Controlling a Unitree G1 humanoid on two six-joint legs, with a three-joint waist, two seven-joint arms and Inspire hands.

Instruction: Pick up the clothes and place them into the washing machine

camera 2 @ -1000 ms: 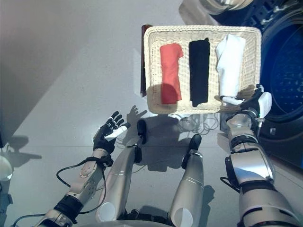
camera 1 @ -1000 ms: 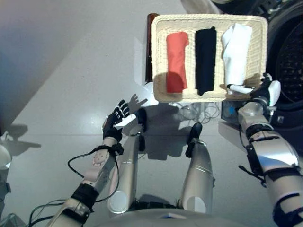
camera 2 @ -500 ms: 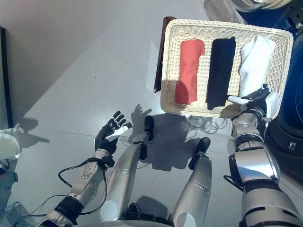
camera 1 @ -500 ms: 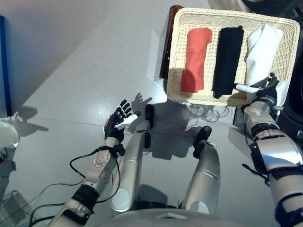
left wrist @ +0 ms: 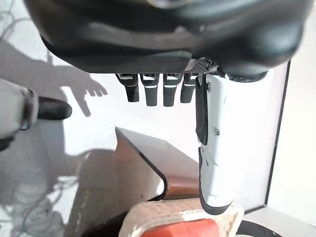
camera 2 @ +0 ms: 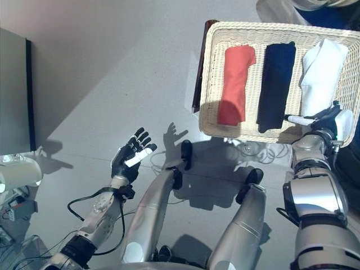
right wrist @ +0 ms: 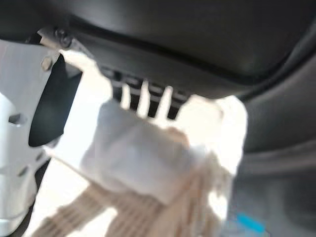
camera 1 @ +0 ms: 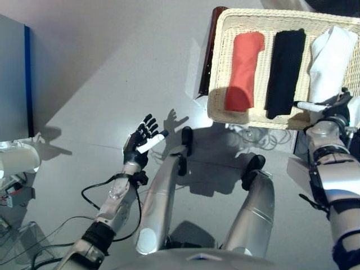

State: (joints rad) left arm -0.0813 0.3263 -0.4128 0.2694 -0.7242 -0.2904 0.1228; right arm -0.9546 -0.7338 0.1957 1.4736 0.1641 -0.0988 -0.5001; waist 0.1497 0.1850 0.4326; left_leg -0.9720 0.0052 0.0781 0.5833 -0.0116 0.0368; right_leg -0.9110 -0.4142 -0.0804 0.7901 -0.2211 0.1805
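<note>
1. None of the laundry has left the wicker basket [camera 1: 218, 84]: a red garment [camera 1: 243, 70], a black garment [camera 1: 285, 70] and a white garment [camera 1: 332, 59] lie folded side by side in it, red nearest the robot's left and white nearest its right.

2. The washing machine barely shows here, only as dark shapes at the far right edge of the head views, so all three pieces are, by this reckoning, yet to be lifted and loaded.

3. The right hand [camera 2: 332, 119] is at the basket's near right corner, over the near end of the white garment, its white-covered thumb pointing across toward the black one.

4. The right wrist view shows pale cloth and wicker weave close under the fingers, but they have not closed on the cloth.

5. The right forearm rises straight toward the basket from the lower right, the wrist level with the near rim.

6. The left hand [camera 1: 140, 143] hangs well clear of the basket, over bare floor, fingers spread and straight, holding nothing.

7. Its wrist view confirms it: the fingers [left wrist: 155, 90] in a loose row, and the thumb extended.
</note>
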